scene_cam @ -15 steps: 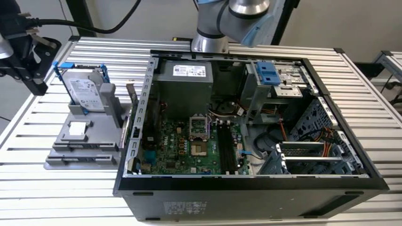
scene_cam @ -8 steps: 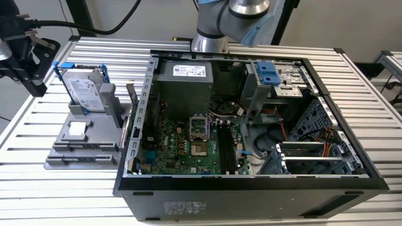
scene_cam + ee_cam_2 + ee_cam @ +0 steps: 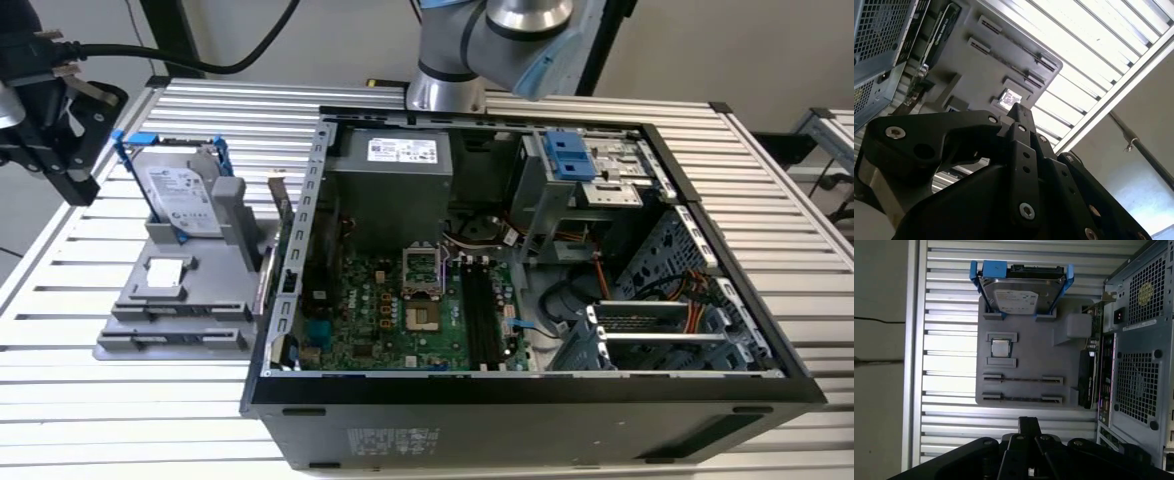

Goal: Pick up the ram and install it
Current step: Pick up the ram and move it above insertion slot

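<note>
Two rams sit edgewise in tray (image 3: 1064, 355), near gripper (image 3: 1029, 421).

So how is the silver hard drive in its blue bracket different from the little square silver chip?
The silver hard drive is much bigger than the little square silver chip. The drive stands up on its edge; the chip lies flat. The drive wears a blue bracket; the chip has none. Both sit on the grey plastic holder.
</note>
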Robot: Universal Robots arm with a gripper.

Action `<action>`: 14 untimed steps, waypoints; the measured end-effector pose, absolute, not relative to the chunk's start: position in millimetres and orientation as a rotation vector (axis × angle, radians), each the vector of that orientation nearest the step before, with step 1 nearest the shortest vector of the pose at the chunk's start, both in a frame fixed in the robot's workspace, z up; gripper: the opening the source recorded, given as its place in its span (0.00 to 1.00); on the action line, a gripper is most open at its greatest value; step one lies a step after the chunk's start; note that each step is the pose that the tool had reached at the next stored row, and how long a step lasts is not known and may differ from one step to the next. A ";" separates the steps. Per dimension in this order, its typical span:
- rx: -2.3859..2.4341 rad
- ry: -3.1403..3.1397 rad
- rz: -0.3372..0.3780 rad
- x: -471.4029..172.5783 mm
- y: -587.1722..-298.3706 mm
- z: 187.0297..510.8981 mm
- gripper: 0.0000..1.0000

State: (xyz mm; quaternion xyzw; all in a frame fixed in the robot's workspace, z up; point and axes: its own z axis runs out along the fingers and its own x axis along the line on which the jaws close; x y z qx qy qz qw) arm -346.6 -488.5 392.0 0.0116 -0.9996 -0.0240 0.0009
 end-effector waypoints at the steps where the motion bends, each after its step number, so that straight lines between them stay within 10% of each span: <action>1: 0.037 -3.139 -0.075 -346.6 -488.5 392.0 0.00; 14: 0.150 -3.134 -0.072 -346.6 -488.5 392.3 0.00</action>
